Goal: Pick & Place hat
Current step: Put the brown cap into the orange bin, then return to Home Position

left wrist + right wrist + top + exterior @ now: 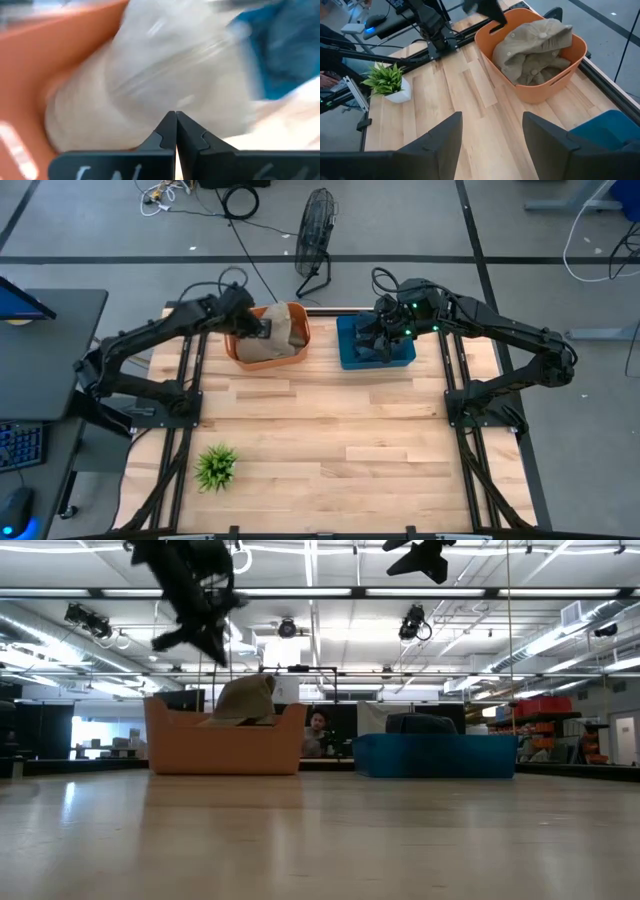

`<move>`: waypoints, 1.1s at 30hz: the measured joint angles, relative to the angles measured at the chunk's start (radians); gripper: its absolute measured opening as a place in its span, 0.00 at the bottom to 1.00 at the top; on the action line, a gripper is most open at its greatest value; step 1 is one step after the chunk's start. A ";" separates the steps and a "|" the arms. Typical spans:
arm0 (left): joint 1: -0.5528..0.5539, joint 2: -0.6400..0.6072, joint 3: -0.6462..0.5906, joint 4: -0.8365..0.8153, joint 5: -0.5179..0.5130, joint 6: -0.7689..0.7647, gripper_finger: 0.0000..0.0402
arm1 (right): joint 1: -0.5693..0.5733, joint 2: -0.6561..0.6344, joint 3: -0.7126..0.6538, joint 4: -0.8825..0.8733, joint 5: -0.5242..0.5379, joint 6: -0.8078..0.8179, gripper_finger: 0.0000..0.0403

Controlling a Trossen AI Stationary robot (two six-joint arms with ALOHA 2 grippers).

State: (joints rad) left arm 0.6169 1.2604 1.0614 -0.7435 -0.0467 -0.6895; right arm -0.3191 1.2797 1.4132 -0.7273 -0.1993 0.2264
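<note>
— while the left tool (262,327) hovers over the orange bin (240,350), fingers together, where's the hat (283,330)?
— heaped inside that bin. the right tool (380,332), fingers apart, hangs over the blue bin (345,355) on the counter (330,430).

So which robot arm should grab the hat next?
Probably the left: its gripper, fingers shut, hangs right over the hat in the orange bin. The right gripper, open, is over the blue bin.

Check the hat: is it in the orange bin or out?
In. The hat lies crumpled inside the orange bin, peaking above its rim; neither gripper holds it.
</note>
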 joint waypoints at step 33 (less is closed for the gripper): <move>-0.468 -0.169 0.450 0.015 0.157 0.655 0.01 | 0.000 -0.435 0.000 -0.059 0.099 -0.022 0.01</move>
State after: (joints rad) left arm 0.1492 1.0912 1.5113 -0.7286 0.1102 -0.0348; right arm -0.3195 0.8447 1.4128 -0.7866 -0.1002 0.2045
